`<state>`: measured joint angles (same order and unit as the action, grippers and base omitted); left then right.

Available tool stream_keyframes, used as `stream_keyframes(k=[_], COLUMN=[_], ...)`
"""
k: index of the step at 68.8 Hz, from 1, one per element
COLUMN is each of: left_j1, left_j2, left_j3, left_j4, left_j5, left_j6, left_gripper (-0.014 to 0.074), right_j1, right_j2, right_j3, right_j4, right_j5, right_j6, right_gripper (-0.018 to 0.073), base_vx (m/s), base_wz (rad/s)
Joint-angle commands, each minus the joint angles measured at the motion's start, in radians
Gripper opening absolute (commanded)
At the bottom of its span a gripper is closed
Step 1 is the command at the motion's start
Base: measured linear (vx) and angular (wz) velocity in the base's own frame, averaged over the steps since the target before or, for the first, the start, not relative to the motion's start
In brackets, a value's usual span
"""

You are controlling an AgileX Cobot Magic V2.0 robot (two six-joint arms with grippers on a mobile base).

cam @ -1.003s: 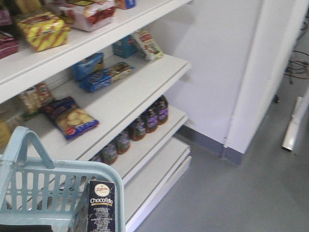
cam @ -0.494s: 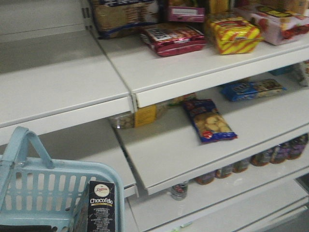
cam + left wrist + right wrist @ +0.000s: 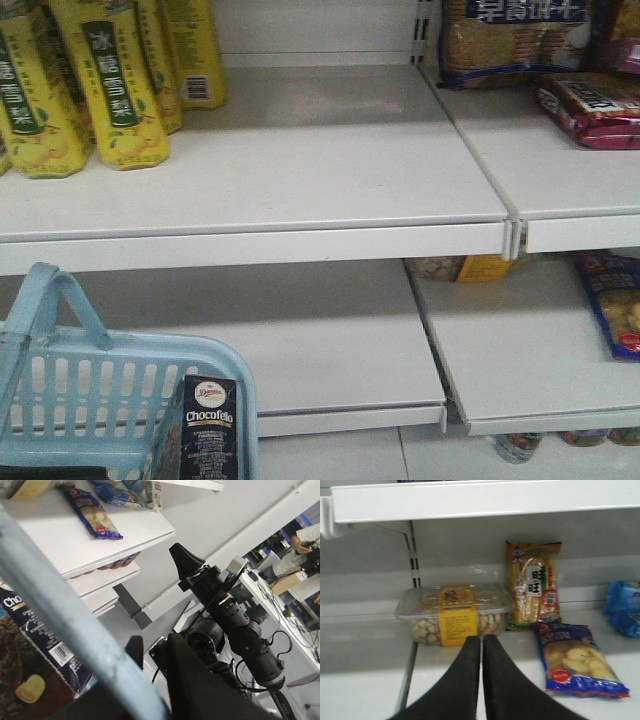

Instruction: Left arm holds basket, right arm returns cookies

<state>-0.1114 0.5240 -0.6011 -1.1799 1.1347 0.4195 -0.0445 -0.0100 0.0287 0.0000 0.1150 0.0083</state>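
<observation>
The light blue basket [image 3: 120, 400] fills the lower left of the front view, its swing handle [image 3: 60, 300] raised. The cookies [image 3: 208, 425], a dark Chocofello carton, stand upright inside it at the near right corner. In the left wrist view the handle [image 3: 60, 605] runs diagonally across, and my left gripper [image 3: 145, 680] is shut on it, with the cookies [image 3: 35, 635] just beyond. The right arm [image 3: 235, 625] hangs in open air beside the shelves, away from the basket. My right gripper [image 3: 481, 641] is shut and holds nothing, pointing at a lower shelf.
Yellow drink bottles [image 3: 100, 80] stand on the upper shelf [image 3: 300, 180]; cracker packs [image 3: 515, 40] sit to the right. Ahead of the right gripper lie a clear box with a yellow label [image 3: 454, 612], a rice cracker pack [image 3: 534, 587] and a blue snack bag [image 3: 577, 662].
The front view has swept left along the shelves, from the shelf end and floor to the yellow bottles. Basket and cookies keep their place in the frame.
</observation>
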Motion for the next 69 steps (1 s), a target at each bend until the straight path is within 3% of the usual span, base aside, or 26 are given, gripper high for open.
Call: stream_keyframes(k=[1, 69], left_j1=[-0.006, -0.006], left_j2=[0.005, 0.005], left_j3=[-0.028, -0.028], left_j4=[-0.101, -0.101], left_j5=[-0.037, -0.037], left_j6=[0.012, 0.012], left_gripper=[-0.0006, -0.0006], right_j1=[-0.006, -0.006], right_j2=[-0.011, -0.011], right_j3=[0.003, 0.003], right_j4=[0.000, 0.000], right_j5=[-0.073, -0.073], right_j6=[-0.008, -0.008], right_gripper=[-0.0003, -0.0003], base_vx=[0.00, -0.04], base_wz=[0.46, 0.11])
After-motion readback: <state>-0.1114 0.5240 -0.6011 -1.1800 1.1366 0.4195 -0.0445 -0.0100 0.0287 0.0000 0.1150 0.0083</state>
